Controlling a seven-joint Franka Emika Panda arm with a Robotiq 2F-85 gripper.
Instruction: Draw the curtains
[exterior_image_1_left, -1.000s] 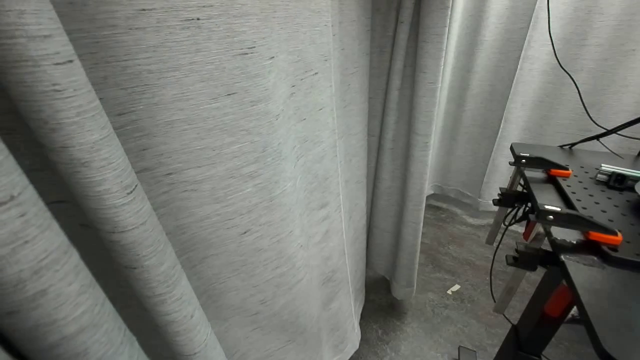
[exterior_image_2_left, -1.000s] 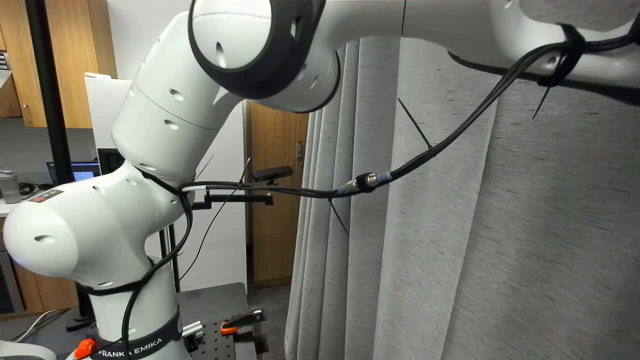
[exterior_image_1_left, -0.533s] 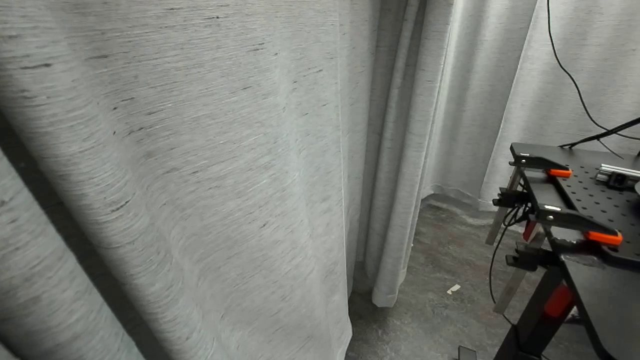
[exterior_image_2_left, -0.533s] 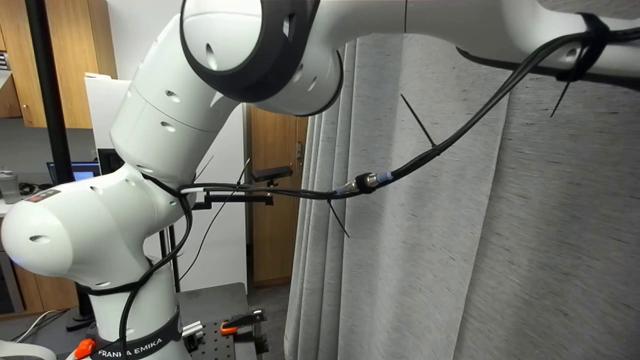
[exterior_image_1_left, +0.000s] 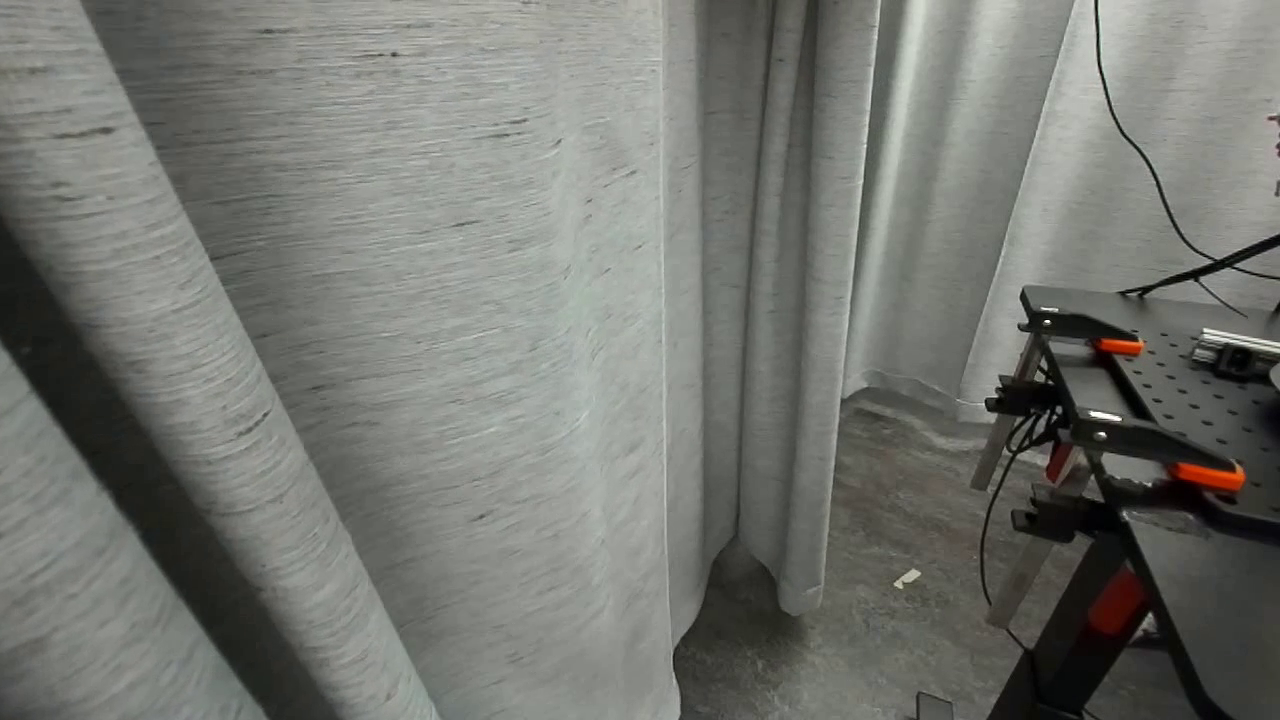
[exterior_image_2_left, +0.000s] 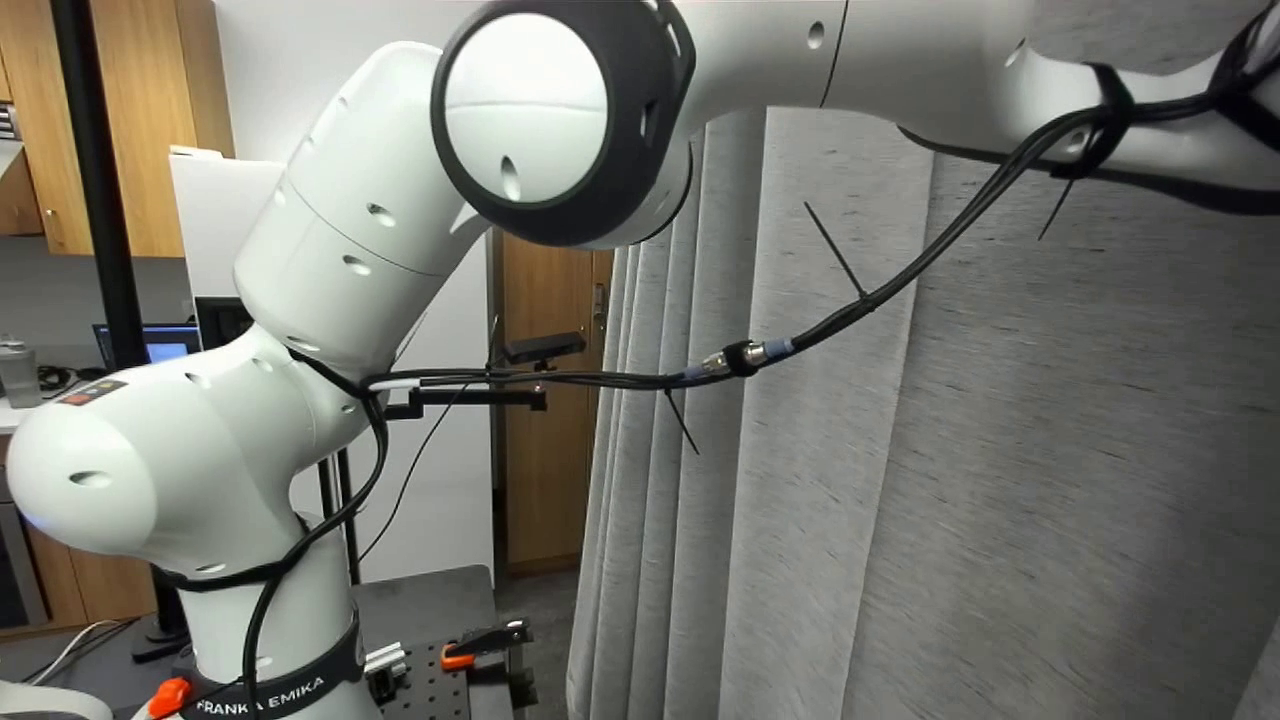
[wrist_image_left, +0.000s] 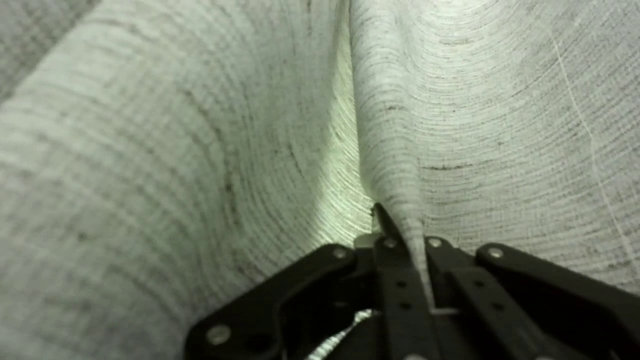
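Note:
The curtains (exterior_image_1_left: 450, 350) are light grey woven fabric with dark horizontal streaks and deep vertical folds. They fill most of an exterior view and hang behind the arm on the right of an exterior view (exterior_image_2_left: 800, 480). In the wrist view the curtain fabric (wrist_image_left: 500, 115) surrounds my gripper (wrist_image_left: 407, 242). The black fingers are closed around a narrow vertical fold that runs down between them. The left fingertip shows beside the fold; the right fingertip is hidden by fabric. In both exterior views the gripper is out of sight. The white arm (exterior_image_2_left: 930, 70) reaches right along the curtain.
Paler drapes (exterior_image_1_left: 1150, 130) hang further back. A dark table with a perforated plate (exterior_image_1_left: 1190, 390) and orange-tipped clamps (exterior_image_1_left: 1120, 346) stands on the right. A loose cable bundle (exterior_image_2_left: 850, 315) hangs under the arm. A wooden door (exterior_image_2_left: 545, 450) and white panel stand behind it.
The forearm moved slightly right, then back left, while the elbow shifted right and down. The curtain's seam moved left with it, and the deep folds near the camera flattened and then formed again.

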